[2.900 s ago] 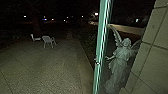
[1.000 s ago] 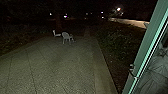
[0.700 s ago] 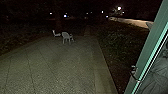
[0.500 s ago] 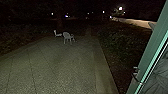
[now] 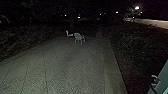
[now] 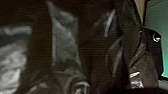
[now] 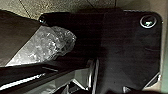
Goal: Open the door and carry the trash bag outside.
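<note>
In the head view, the paved yard (image 5: 65, 65) opens ahead toward twelve o'clock, with a pale chair (image 5: 78, 37) well off near twelve; the green door (image 5: 164, 80) and its handle (image 5: 154, 77) stand close at about four. Best to roll out slowly, favouring eleven o'clock so bag and arms clear that edge. In the left wrist view, the trash bag's dark plastic (image 6: 143, 66) looms close; keep it from swinging. In the right wrist view, its crinkled part (image 7: 48, 45) overlaps the robot's base plate (image 7: 130, 50); guard against snags. How open either claw is, or what it grips, I cannot tell.
</note>
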